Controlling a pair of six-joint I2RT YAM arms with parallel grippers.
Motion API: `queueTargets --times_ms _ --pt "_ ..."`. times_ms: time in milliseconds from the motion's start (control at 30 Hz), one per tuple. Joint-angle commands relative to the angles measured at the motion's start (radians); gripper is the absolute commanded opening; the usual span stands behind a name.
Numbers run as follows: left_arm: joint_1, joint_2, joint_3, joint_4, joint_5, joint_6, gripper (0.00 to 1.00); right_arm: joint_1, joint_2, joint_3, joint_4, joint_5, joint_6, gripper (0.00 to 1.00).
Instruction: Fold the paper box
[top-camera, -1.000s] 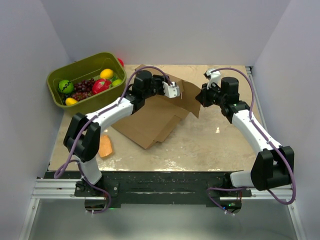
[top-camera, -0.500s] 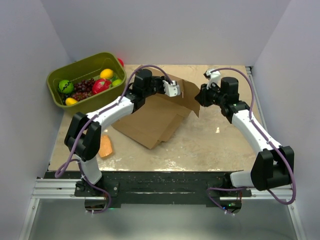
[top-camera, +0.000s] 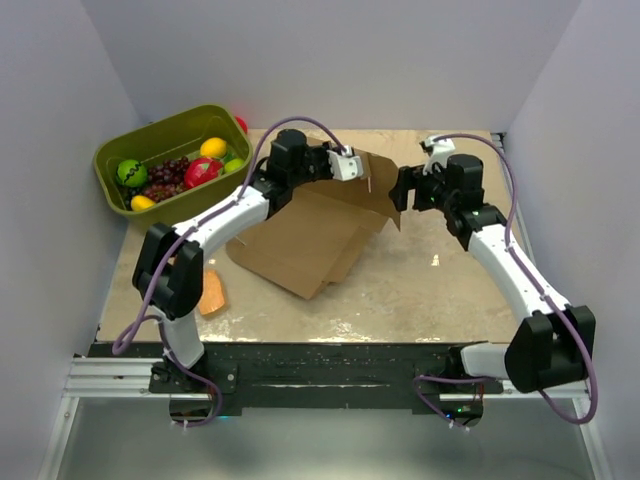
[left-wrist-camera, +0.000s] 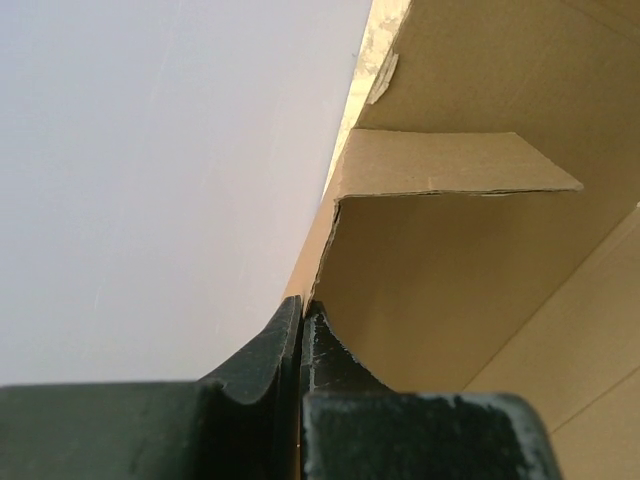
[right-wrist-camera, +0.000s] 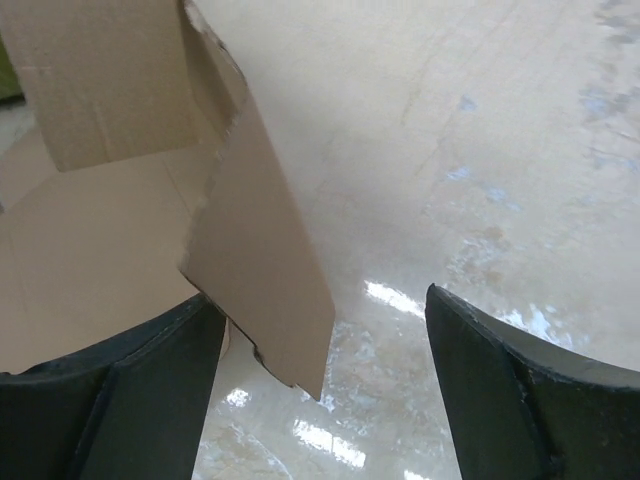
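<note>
The paper box (top-camera: 300, 240) is brown cardboard, lying partly unfolded mid-table with its far side raised. My left gripper (top-camera: 345, 163) is shut on the top edge of that raised wall. In the left wrist view its fingers (left-wrist-camera: 302, 305) pinch the thin cardboard edge, and the box interior (left-wrist-camera: 470, 260) fills the right side. My right gripper (top-camera: 402, 190) stands open just right of the box's raised corner. In the right wrist view a loose flap (right-wrist-camera: 265, 260) hangs between its wide-apart fingers (right-wrist-camera: 320, 300), close to the left one and not squeezed.
An olive-green bin (top-camera: 120, 150) with toy fruit stands at the back left, with a red ball (top-camera: 241, 124) behind it. A small orange block (top-camera: 211, 293) lies near the left arm. Pale walls enclose the table on three sides.
My left gripper closed on the box's raised wall and shifted slightly back. My right gripper opened wide, letting go of the flap, and drew a little to the right.
</note>
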Motion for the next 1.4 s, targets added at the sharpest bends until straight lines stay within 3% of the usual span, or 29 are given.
queueTargets --times_ms 0,133,233,300,367,533,633,967,1167,1367 --pt "-0.016 0.022 0.111 -0.103 0.018 -0.179 0.00 -0.001 -0.120 0.067 -0.062 0.201 0.100 0.84" --pt "-0.053 0.036 0.169 -0.222 -0.029 -0.247 0.00 -0.003 -0.248 0.039 -0.091 0.223 0.161 0.85" --pt "-0.067 0.028 0.201 -0.298 -0.078 -0.297 0.00 -0.003 -0.319 0.013 -0.080 0.093 0.193 0.85" --pt "-0.065 -0.004 0.179 -0.309 -0.092 -0.320 0.00 0.003 -0.338 -0.016 -0.050 -0.039 0.215 0.83" --pt "-0.067 -0.056 0.111 -0.299 -0.114 -0.339 0.00 0.052 -0.345 -0.028 -0.043 -0.073 0.216 0.81" --pt "-0.067 -0.135 -0.007 -0.287 -0.155 -0.383 0.00 0.383 -0.295 -0.004 -0.073 0.128 0.173 0.81" --pt "-0.067 -0.155 -0.032 -0.307 -0.172 -0.400 0.00 0.432 -0.259 -0.025 -0.031 0.123 0.225 0.81" --pt "-0.045 -0.204 -0.124 -0.266 -0.223 -0.459 0.00 0.440 -0.143 -0.031 -0.094 0.263 0.242 0.82" --pt "-0.042 -0.185 -0.127 -0.270 -0.210 -0.480 0.00 0.439 -0.261 -0.045 -0.143 0.401 0.256 0.84" --pt "-0.041 -0.176 -0.122 -0.270 -0.209 -0.502 0.00 0.440 -0.295 -0.033 -0.210 0.340 0.222 0.82"
